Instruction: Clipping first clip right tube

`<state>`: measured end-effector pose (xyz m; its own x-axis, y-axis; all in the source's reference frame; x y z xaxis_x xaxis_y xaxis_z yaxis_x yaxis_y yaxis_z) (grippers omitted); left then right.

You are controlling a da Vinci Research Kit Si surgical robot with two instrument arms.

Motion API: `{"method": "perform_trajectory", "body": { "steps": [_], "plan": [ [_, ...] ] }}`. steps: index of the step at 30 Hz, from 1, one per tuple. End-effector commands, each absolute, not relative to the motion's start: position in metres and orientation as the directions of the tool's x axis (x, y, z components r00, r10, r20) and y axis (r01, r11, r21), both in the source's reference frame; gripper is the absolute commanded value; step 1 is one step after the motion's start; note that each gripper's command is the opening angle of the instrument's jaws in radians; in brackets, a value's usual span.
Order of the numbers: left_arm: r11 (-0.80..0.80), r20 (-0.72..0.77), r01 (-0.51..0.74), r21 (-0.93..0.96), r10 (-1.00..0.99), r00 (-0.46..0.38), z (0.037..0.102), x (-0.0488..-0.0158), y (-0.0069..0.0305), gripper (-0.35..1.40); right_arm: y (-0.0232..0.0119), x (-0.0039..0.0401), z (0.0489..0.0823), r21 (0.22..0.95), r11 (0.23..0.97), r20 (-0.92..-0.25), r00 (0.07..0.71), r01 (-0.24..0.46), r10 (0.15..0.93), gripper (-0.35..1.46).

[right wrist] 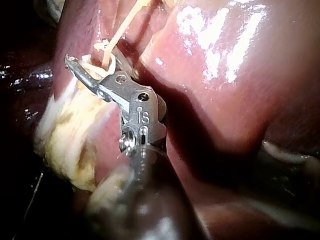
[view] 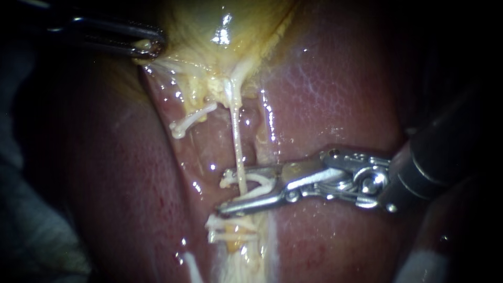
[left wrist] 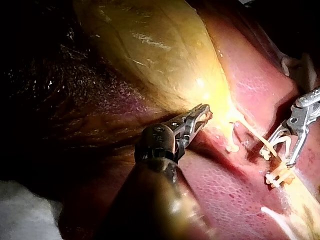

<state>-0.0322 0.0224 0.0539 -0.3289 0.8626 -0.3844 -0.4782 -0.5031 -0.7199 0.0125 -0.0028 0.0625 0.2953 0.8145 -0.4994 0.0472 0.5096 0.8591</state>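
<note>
Right instrument point(view: 234, 191) — tool wide, straddling right tube point(view: 237, 141); left instrument point(view: 149, 46) tool pinching gallbladder point(view: 194, 21), shaft dim.

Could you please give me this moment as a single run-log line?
left instrument: jaws shut on gallbladder | right instrument: jaws open, astride right tube | right tube: taut, unclipped between jaws

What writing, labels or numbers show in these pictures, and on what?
One small stamped mark on the right instrument, behind its tip: too unclear to read.
Left instrument, liver, gallbladder, tube: no text visible.
</note>
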Motion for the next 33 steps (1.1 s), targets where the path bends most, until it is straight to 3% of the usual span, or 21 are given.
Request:
{"method": "perform_trajectory", "body": {
  "steps": [1,9,14,22,24,33],
  "plan": [
    [-0.503,-0.384,-0.478,-0.72,0.863,-0.329,0.0539,-0.0322,0.0224,-0.35,-0.0029,0.0125,0.0621,0.86,0.506,-0.5,0.296,0.062,0.813,0.46],
    [-0.503,-0.384,-0.478,-0.72,0.863,-0.329,0.0539,-0.0322,0.0224,-0.35,-0.0029,0.0126,0.0605,0.869,0.482,-0.492,0.312,0.116,0.812,0.34],
    [-0.503,-0.384,-0.478,-0.72,0.863,-0.329,0.0539,-0.0323,0.0224,-0.35,-0.0027,0.0123,0.0603,0.872,0.478,-0.486,0.308,0.106,0.818,0.06],
    [-0.503,-0.384,-0.478,-0.72,0.863,-0.329,0.054,-0.0323,0.0224,-0.35,-0.0028,0.0119,0.0602,0.914,0.399,-0.402,0.32,0.078,0.858,-0.35],
    [-0.503,-0.384,-0.478,-0.72,0.863,-0.329,0.054,-0.0323,0.0224,-0.35,-0.003,0.0117,0.0601,0.929,0.364,-0.364,0.322,0.063,0.874,-0.35],
    [-0.503,-0.384,-0.478,-0.72,0.863,-0.329,0.054,-0.0323,0.0224,-0.35,-0.0032,0.0116,0.0601,0.929,0.364,-0.365,0.321,0.066,0.874,-0.35]
  ]
}}
